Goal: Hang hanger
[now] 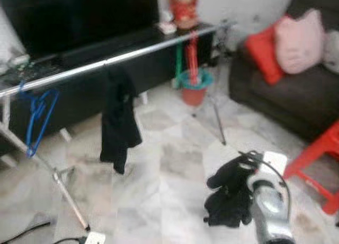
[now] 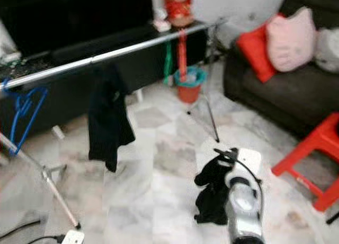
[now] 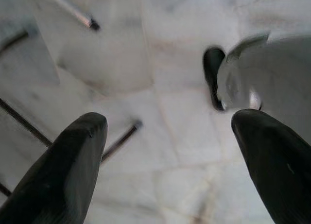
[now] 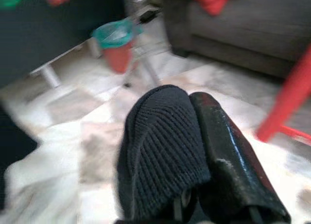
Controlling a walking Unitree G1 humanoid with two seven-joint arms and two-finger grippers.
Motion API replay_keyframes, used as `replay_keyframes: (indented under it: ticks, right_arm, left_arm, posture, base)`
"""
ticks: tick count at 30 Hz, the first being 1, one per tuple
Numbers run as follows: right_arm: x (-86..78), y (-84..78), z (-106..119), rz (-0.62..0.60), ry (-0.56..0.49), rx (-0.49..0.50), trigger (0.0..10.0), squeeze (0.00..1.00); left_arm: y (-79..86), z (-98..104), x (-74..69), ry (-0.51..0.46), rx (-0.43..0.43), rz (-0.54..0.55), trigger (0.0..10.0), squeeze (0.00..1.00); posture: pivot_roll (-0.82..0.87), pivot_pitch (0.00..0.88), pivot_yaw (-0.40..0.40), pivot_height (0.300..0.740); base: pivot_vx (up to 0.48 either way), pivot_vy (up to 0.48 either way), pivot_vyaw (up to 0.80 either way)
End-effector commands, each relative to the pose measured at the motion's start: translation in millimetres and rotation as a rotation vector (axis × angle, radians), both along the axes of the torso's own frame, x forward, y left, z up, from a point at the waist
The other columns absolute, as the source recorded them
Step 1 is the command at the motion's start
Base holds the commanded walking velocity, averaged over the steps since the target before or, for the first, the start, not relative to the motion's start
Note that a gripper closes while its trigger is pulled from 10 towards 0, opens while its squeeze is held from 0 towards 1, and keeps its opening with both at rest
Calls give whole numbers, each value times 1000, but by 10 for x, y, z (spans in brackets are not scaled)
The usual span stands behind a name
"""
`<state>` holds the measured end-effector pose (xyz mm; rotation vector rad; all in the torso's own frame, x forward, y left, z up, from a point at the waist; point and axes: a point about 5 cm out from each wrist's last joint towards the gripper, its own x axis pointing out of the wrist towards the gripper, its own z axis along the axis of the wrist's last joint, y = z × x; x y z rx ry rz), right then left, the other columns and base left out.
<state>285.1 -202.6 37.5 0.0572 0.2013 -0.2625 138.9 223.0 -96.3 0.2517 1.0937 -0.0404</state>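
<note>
Blue wire hanger (image 1: 36, 117) on rail (image 1: 132, 52)

Both head views read soft on my end, with motion blur throughout. Even indoor light; the pale marble floor (image 1: 159, 191) is bright, almost washed out. The dark cabinet (image 1: 79, 21) goes nearly black. Right wrist view is smeared at the edges; left wrist view is bright but hazy.

A garment (image 1: 119, 117) and a hanger (image 1: 37, 114) hang on the rail (image 1: 106, 61); bucket (image 1: 194, 86) behind, sofa (image 1: 286, 93) right.
</note>
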Motion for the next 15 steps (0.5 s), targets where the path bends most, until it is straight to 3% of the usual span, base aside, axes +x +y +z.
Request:
replay_keyframes:
  ticks: [1, 15]
  right_arm:
    - [14, -31, 40, 1, -21, -11, 10000, 0]
    - [67, -22, 91, -9, -41, 3, 10000, 0]
  left_arm:
    - [7, 6, 17, 3, 11, -15, 10000, 0]
    - [12, 17, 45, -1, 20, -16, 10000, 0]
  posture:
    - [-21, 0, 22, 740]
    - [-17, 0, 18, 740]
  base:
    - [0, 0, 431]
    - [0, -335, 0]
